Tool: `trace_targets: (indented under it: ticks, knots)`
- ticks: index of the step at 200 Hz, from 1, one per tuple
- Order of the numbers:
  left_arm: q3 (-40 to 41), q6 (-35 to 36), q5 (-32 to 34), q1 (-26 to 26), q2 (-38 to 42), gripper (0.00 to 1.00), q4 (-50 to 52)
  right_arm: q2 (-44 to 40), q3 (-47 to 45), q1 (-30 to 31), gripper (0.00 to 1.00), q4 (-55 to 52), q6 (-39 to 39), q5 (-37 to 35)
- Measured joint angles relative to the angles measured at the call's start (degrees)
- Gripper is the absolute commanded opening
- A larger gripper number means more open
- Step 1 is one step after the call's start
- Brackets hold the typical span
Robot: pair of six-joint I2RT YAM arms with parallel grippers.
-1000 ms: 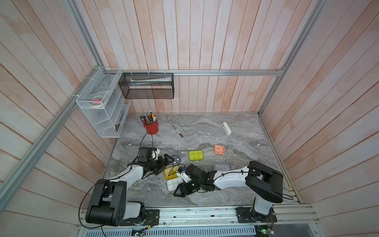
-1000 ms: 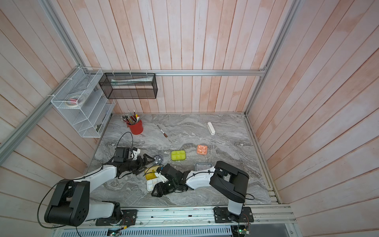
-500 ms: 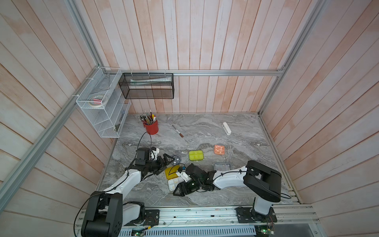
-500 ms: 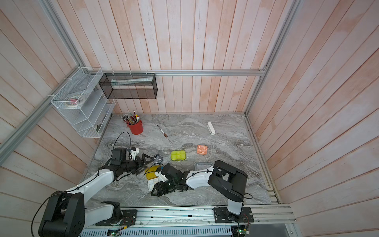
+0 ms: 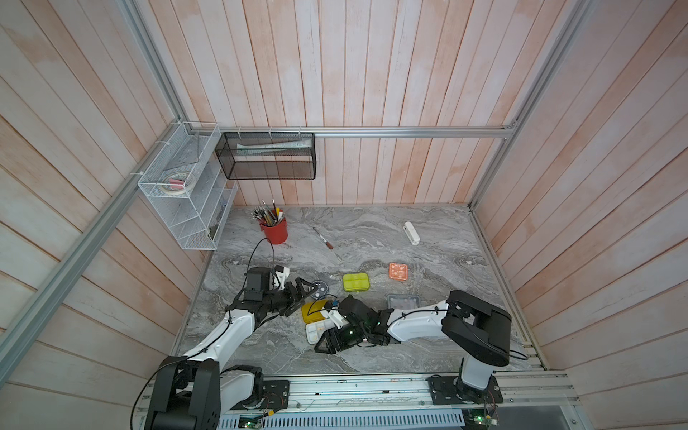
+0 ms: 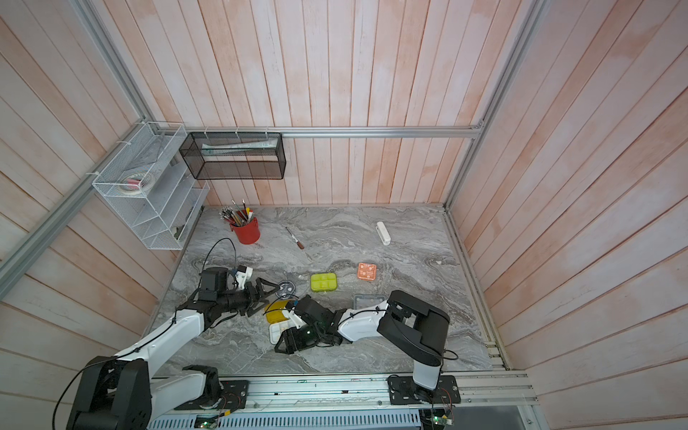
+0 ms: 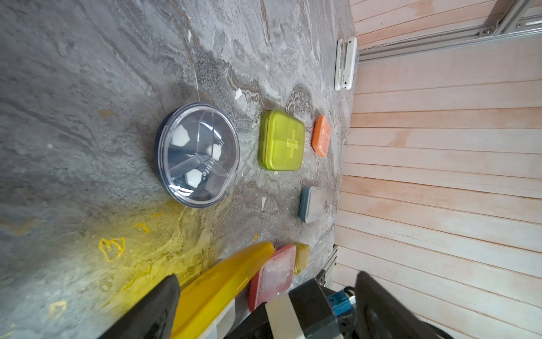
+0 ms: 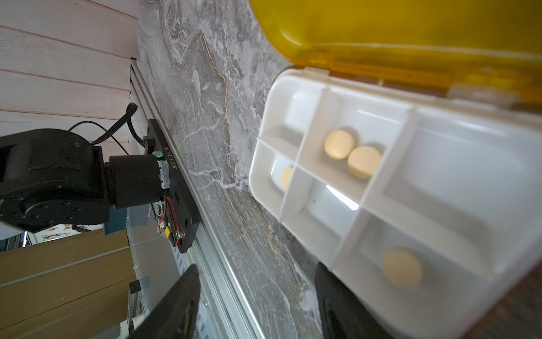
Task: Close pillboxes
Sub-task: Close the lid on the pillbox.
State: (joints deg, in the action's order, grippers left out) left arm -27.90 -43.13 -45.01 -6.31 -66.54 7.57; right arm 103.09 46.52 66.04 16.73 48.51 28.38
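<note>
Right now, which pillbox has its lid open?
The yellow-lidded pillbox with the white tray: its lid stands raised and tablets show. The lime-green, orange, blue-grey and round ones lie shut.

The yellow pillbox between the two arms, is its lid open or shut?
Open. The yellow pillbox has its lid swung back from the white tray, leaving round pills uncovered in the right wrist view.
</note>
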Motion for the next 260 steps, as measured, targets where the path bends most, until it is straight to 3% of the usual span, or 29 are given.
trace_targets:
  ticks: [260]
  knots:
    - [3.61, -0.90, -1.51, 0.00, 6.69, 0.85, 0.79, -3.21, -7.96, -1.90, 0.64, 10.54, 2.49, -4.94]
